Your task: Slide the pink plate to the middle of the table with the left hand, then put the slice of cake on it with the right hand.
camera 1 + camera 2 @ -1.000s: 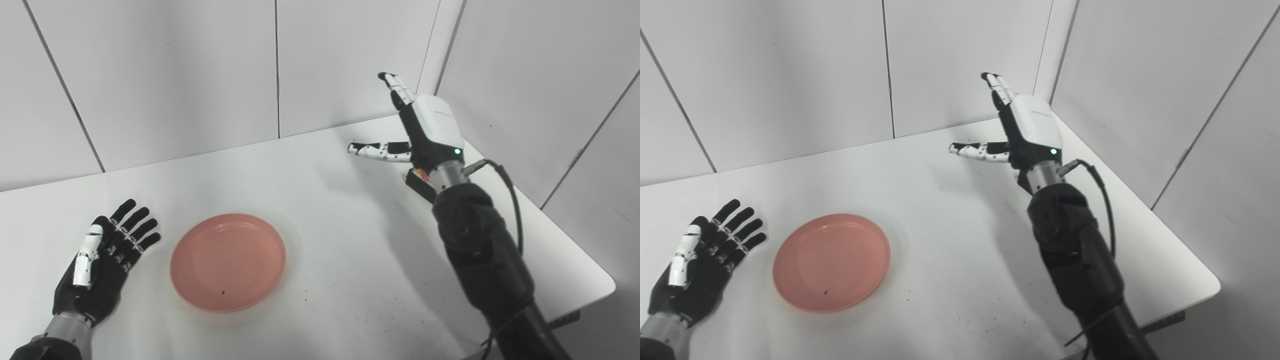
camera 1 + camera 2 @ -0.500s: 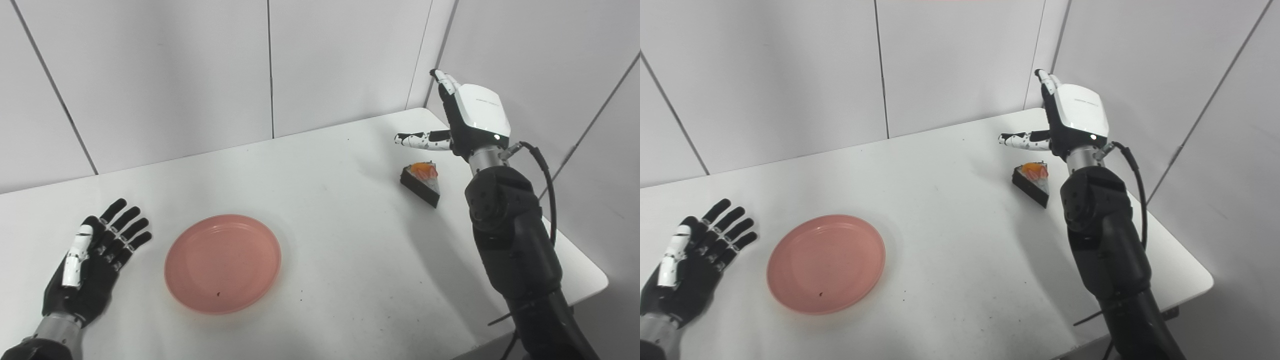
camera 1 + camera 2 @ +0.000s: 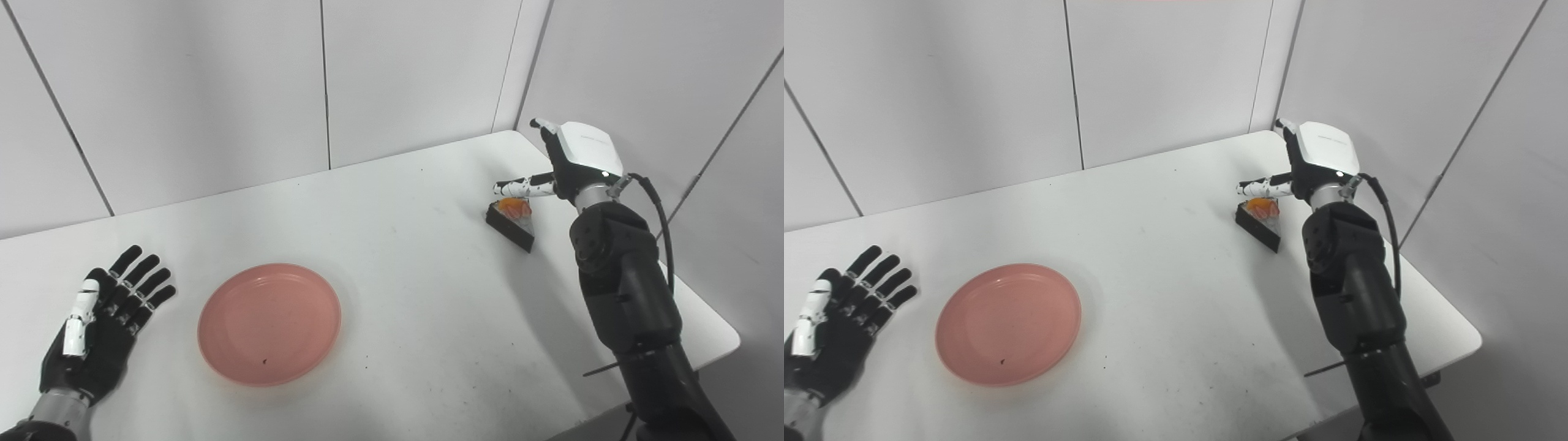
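Observation:
A pink plate (image 3: pixel 269 323) lies empty on the white table (image 3: pixel 422 294), left of the middle. A dark slice of cake (image 3: pixel 511 220) with orange topping sits at the far right of the table. My right hand (image 3: pixel 569 165) is open just above and behind the cake, its thumb stretched over the topping; I cannot tell if it touches. My left hand (image 3: pixel 101 327) lies open, palm up, on the table left of the plate, a little apart from it. It also shows in the right eye view (image 3: pixel 836 324).
Grey wall panels (image 3: pixel 245 92) close the table at the back and right. The table's right edge and rounded corner (image 3: pixel 729 343) are close beside my right arm.
My right hand moved right and came down from high above the table to just over the cake, which its arm had hidden. The camera view shifted slightly. The plate and left hand did not move.

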Motion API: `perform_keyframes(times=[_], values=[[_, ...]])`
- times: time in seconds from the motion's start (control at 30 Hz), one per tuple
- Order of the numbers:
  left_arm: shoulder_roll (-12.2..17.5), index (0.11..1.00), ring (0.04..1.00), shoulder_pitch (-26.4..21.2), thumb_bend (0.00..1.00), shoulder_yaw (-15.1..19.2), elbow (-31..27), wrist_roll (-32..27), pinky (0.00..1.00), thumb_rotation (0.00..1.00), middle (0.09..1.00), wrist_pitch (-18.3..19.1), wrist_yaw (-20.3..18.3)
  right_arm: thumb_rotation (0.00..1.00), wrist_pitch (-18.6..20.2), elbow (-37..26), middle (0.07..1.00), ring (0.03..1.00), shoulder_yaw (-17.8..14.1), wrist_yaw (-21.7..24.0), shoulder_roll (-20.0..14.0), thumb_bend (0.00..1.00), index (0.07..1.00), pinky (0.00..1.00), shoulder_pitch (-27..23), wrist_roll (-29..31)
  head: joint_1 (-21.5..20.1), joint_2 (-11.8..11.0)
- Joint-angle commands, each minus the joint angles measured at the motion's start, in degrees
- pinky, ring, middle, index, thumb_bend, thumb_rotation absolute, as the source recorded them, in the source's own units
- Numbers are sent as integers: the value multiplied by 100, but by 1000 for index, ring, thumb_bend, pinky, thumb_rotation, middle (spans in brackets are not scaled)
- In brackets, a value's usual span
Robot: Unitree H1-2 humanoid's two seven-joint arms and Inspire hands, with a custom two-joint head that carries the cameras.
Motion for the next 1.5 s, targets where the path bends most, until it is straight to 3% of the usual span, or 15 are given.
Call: perform_keyframes(times=[0.0,0.2,0.7,1.07,1.47], values=[[107,861,848,298,446,-33,286,131,824,852,872,381,122,544,-29,13,881,820,59,-228,-268,935,868,614,-254,115,3,3],[101,867,853,321,451,-37,180,150,825,828,876,432,182,531,-40,533,893,844,355,-486,-343,917,864,642,-351,490,-18,28],[164,874,857,369,438,-83,59,145,831,858,880,501,174,539,12,1375,885,834,907,-887,-430,930,860,656,-667,760,-17,96],[198,871,854,380,446,-90,61,132,830,865,876,504,149,504,22,1825,884,821,1015,-798,-484,934,851,638,-900,721,-24,179],[211,875,855,456,456,-128,-195,132,828,864,875,634,154,455,25,1934,913,834,1049,-312,-591,881,859,635,-1056,491,24,270]])
